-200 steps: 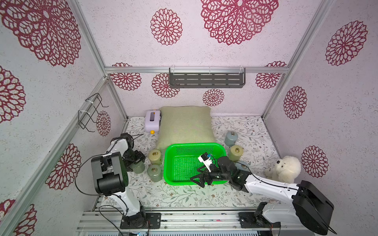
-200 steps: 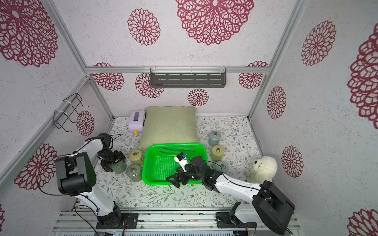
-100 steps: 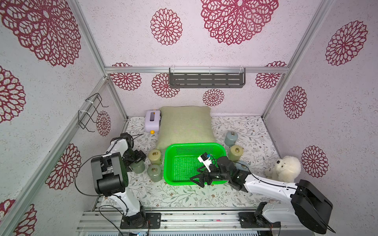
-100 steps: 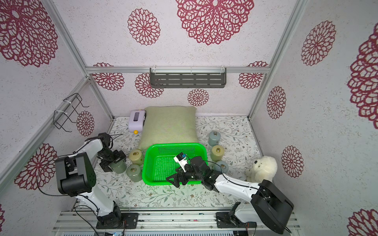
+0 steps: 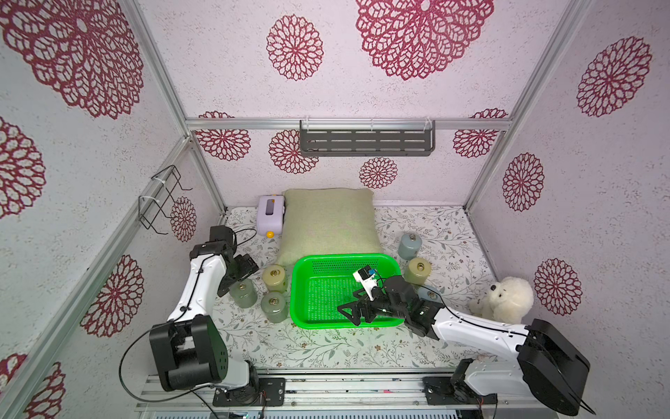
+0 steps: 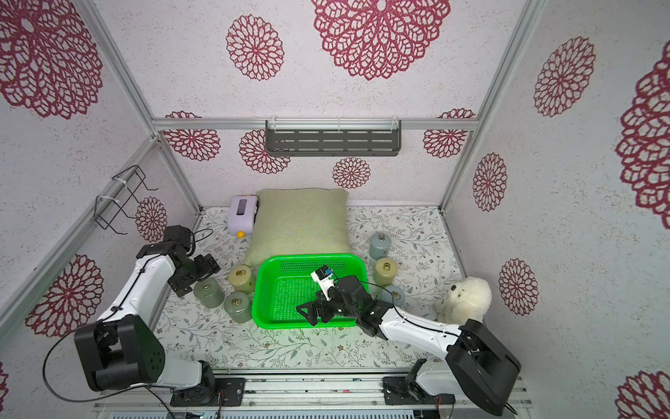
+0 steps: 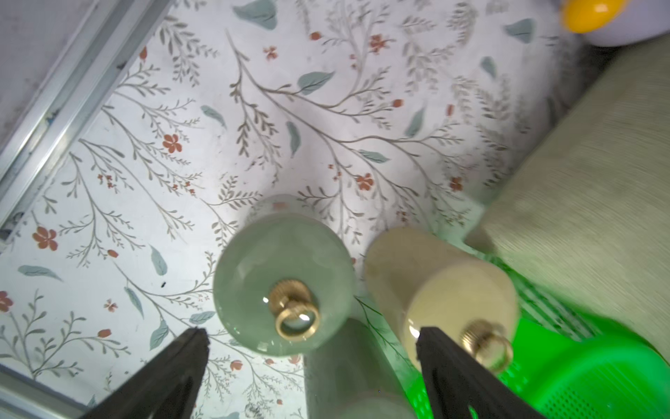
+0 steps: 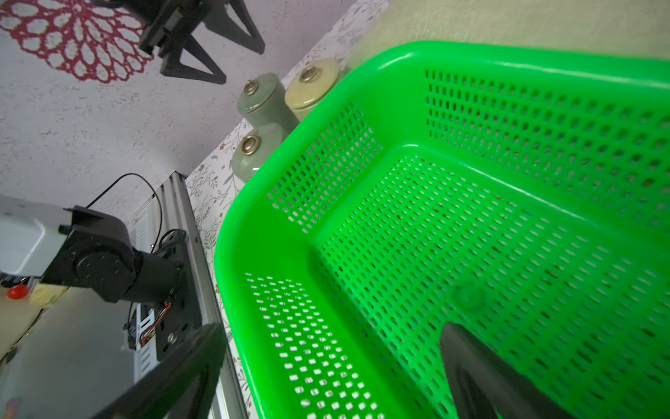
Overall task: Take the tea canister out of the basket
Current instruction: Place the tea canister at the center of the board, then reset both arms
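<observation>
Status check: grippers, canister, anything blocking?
Left gripper open above green canister, upright on table outside basket. Right gripper open, straddling basket's near wall, holding nothing. No canister visible inside. Cream canister close beside green one.

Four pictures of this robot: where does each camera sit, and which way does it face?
Both top views: high at the front, facing down and inward at the basket, pillow, left arm and right arm.
Left wrist: on the left arm, looking down past its open jaws at a green canister and cream canister on the floor.
Right wrist: on the right arm, looking past its open jaws across the basket's inside toward the left arm.
Shared: both wrist views show the basket and those canisters.
</observation>
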You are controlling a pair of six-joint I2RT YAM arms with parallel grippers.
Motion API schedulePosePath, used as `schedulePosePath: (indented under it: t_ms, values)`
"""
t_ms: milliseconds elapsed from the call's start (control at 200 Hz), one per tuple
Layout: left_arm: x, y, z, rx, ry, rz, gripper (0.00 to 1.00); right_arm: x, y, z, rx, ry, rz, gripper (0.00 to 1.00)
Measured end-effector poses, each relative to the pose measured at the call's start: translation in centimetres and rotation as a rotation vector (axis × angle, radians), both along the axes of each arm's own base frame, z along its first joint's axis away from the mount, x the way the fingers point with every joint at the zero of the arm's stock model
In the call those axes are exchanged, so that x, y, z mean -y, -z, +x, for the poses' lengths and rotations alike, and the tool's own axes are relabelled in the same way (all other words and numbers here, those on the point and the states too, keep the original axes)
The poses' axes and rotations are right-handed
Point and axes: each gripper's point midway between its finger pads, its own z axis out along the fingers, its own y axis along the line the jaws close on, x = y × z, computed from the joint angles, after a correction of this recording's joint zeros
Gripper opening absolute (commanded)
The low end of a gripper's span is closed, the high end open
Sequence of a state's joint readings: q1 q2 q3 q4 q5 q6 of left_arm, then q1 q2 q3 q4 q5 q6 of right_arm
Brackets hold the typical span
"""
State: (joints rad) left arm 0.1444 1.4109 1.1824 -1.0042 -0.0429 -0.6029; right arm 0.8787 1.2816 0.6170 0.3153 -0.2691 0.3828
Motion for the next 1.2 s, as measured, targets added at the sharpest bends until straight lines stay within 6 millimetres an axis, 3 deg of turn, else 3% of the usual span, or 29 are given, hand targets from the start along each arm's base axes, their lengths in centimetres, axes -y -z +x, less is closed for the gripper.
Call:
schedulePosePath:
  t_ms: [240, 340, 510, 635, 766, 876, 1031, 1116, 1196]
  values:
    - [5.3, -4.9, 0.0, 0.229, 0.140, 0.025, 0.97, 3.2, -3.4, 4.3, 0.101, 0.222, 0.007, 0.99]
    - [7.0, -6.2, -0.4, 0.314, 0.188, 0.037, 0.97, 6.0, -4.3, 6.7, 0.135, 0.353, -0.002, 0.99]
    - [8.0, -7.8, -0.1, 0.444, 0.205, 0.072, 0.97, 11.4, -5.4, 10.0, 0.179, 0.572, -0.029, 0.99]
    - [8.0, -7.7, 0.6, 0.527, 0.184, 0.107, 0.97, 15.5, -5.6, 11.4, 0.237, 0.731, -0.071, 0.99]
    - [7.6, -6.1, 1.7, 0.586, 0.160, 0.169, 0.97, 19.3, -4.7, 12.2, 0.316, 0.877, -0.153, 0.99]
    - [5.9, -4.6, 2.4, 0.600, 0.107, 0.238, 0.97, 22.8, -2.8, 12.5, 0.367, 0.985, -0.252, 0.99]
    - [2.9, -4.8, 3.7, 0.620, 0.043, 0.391, 0.97, 27.8, -0.3, 13.4, 0.420, 1.133, -0.369, 0.99]
    - [1.6, -4.7, 4.4, 0.631, 0.031, 0.477, 0.97, 29.6, 1.5, 13.6, 0.425, 1.173, -0.449, 0.99]
    - [0.4, -3.6, 4.8, 0.613, 0.027, 0.545, 0.97, 30.8, 1.9, 13.9, 0.448, 1.202, -0.487, 0.99]
